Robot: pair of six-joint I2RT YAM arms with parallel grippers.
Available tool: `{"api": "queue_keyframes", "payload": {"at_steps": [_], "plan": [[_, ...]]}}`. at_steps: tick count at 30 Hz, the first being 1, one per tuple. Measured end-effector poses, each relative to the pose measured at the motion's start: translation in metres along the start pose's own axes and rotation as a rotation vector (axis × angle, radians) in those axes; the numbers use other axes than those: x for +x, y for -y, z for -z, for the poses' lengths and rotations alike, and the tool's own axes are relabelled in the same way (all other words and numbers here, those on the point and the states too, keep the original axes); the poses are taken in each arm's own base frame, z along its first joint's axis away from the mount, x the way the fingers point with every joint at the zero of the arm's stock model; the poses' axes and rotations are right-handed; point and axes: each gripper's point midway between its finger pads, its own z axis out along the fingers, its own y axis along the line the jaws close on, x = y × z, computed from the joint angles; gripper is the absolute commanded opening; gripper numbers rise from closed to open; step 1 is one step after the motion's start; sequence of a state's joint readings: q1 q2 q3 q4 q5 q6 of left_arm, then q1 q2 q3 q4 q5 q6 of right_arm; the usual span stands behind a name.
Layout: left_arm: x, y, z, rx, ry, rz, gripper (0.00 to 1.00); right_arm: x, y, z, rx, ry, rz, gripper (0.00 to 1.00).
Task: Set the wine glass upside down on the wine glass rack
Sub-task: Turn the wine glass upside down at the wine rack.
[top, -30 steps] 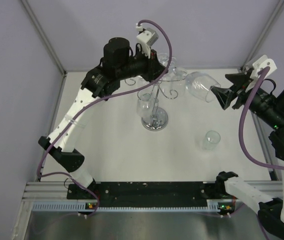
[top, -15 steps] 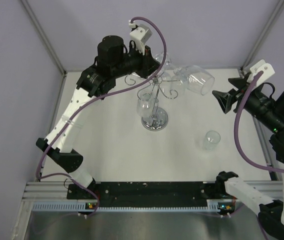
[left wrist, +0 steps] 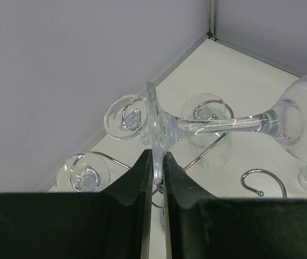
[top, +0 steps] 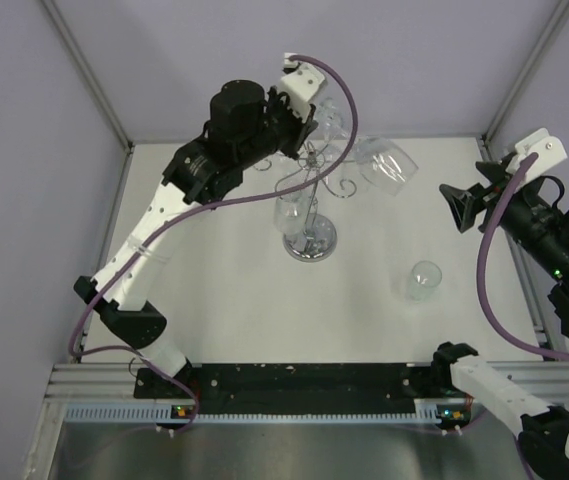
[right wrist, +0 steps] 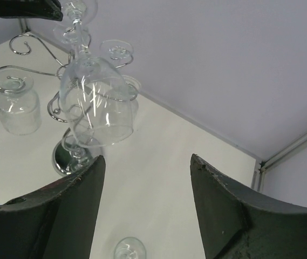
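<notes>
My left gripper is shut on the foot disc of the clear wine glass. It holds the glass high over the rack's scroll arms. The glass lies nearly sideways, its bowl pointing right and a little down. The chrome wine glass rack stands at mid-table on its round mirrored base, and one scroll arm shows in the left wrist view. My right gripper is open and empty, to the right of the bowl and apart from it. The bowl hangs ahead of its open jaws.
One glass hangs upside down on the rack's left side, also showing in the right wrist view. Feet of hung glasses sit in the scroll arms. Another glass stands on the table at the right front. Walls close the back and sides.
My right gripper has drawn back to the right, away from the glass bowl. My left gripper has shifted over the rack top, and the bowl has swung left and closer to the rack.
</notes>
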State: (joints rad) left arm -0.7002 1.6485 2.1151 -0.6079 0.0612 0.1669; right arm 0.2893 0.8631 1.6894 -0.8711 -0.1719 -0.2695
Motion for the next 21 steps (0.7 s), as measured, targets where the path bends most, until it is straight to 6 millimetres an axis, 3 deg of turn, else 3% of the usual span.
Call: {"api": "queue_keyframes", "payload": {"at_steps": [6,11,21], "plan": [[-0.010,0.034,0.004,-0.006,0.011,-0.203,0.00,0.003,0.003,0.002,0.021,-0.015,-0.001,0.64],[-0.007,0.057,0.006,-0.026,-0.001,-0.375,0.00,0.003,0.006,0.005,0.040,-0.014,0.000,0.64],[-0.002,0.079,-0.002,-0.115,-0.035,-0.637,0.00,0.007,0.007,0.008,0.051,-0.019,-0.001,0.64]]}}
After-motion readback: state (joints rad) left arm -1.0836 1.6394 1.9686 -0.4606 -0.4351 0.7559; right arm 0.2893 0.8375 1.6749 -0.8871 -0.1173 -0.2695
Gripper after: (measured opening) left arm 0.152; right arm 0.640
